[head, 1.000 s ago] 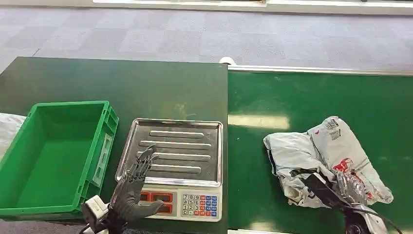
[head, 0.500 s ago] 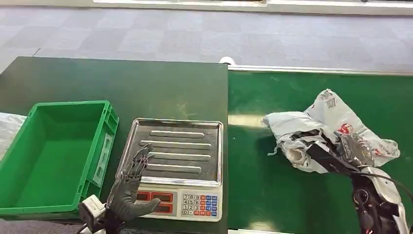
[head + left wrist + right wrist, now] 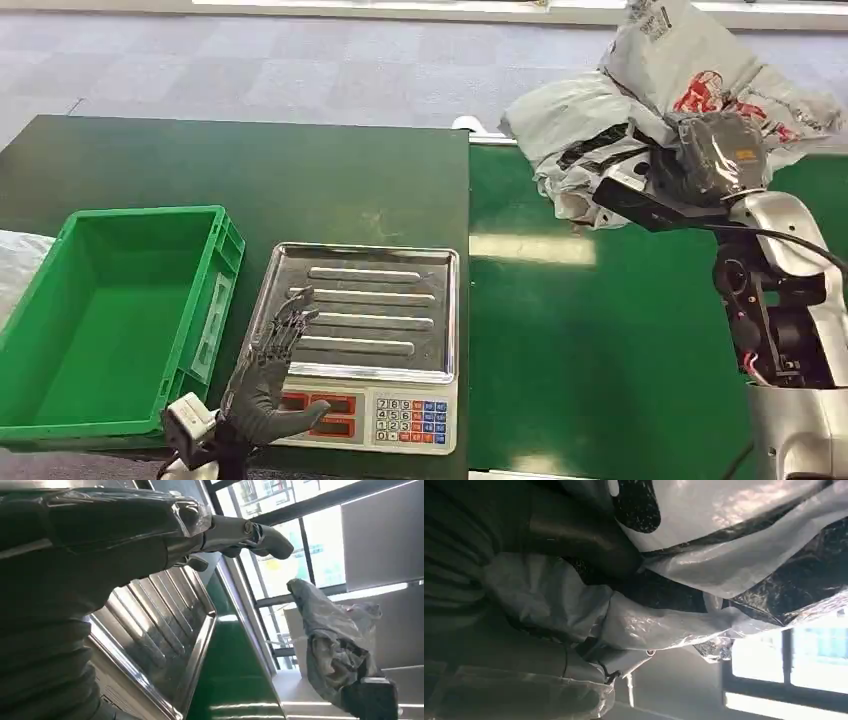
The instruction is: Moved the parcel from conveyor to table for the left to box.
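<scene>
The parcel is a crumpled grey plastic mailer with red print, lifted high above the green conveyor belt. My right hand grips it from below; its plastic wraps around the fingers in the right wrist view. In the left wrist view the parcel hangs in the air beyond the scale. My left hand hovers open, fingers spread, over the near edge of the steel scale tray. The green box stands on the dark table at the left, nothing inside.
The scale's keypad and red display face me at the table's front edge. A pale bag lies left of the box. The dark table top stretches behind scale and box. Grey carpet floor lies beyond.
My right hand has raised the parcel from the belt's near right up and away, well above the conveyor. The left hand has stayed over the scale's edge.
</scene>
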Robot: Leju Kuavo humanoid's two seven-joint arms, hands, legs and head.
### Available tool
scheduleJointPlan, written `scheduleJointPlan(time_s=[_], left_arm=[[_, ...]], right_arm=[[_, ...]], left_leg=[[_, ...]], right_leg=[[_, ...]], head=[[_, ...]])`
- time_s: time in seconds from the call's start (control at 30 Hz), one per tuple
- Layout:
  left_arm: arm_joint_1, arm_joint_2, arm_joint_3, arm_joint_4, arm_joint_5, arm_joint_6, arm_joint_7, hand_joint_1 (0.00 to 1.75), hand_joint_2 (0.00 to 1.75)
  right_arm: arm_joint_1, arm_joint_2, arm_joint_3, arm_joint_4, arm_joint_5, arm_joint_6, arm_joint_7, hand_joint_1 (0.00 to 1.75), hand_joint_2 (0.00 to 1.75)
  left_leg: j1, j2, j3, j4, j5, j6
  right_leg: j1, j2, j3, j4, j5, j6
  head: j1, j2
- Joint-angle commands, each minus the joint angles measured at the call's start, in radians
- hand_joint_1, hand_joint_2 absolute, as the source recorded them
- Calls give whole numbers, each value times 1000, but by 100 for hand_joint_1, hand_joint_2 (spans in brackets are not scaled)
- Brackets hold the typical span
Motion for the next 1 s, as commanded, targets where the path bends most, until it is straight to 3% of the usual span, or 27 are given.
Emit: scheduleJointPlan(time_s=[0.03,0.23,0.37,0.5,0.63,0.77,1.0], left_arm=[[-67,19,-30,90,23,-11,1,0,175],[-67,21,-32,89,24,-9,1,0,175],[-74,23,-35,92,25,-11,1,0,175],[-78,22,-30,86,28,-10,1,0,175],[-94,12,-15,111,20,-9,1,0,175],[-65,1,1,80,17,-7,1,0,175],[-99,-2,11,118,15,-6,1,0,175]], right_arm=[[-91,119,306,-96,-90,39,-67,173,175],[-97,99,339,-94,-115,15,-45,173,175],[-95,108,368,-96,-149,25,-93,175,175],[-85,182,532,-80,-161,40,-149,175,175],[-115,304,645,97,-245,62,-151,175,175],[-129,356,713,247,-315,33,-219,173,175],[-136,411,763,373,-383,91,-245,175,175]], left_leg=[[-1,6,0,-1,1,0],[-1,1,-2,0,1,1],[0,1,-3,-1,2,2],[0,4,-2,-2,3,1],[0,7,2,-2,1,0],[2,6,2,-3,2,0],[2,4,-3,-2,4,1]], right_leg=[[-1,5,-3,1,2,-2],[0,0,-3,1,1,-2],[0,0,-4,0,2,-3],[0,2,-5,0,3,-4],[1,6,-2,0,2,-3],[3,6,-3,-1,3,-3],[3,2,-4,-1,3,-4]], head=[[0,0],[0,0],[0,0],[0,0],[0,0],[0,0],[0,0]])
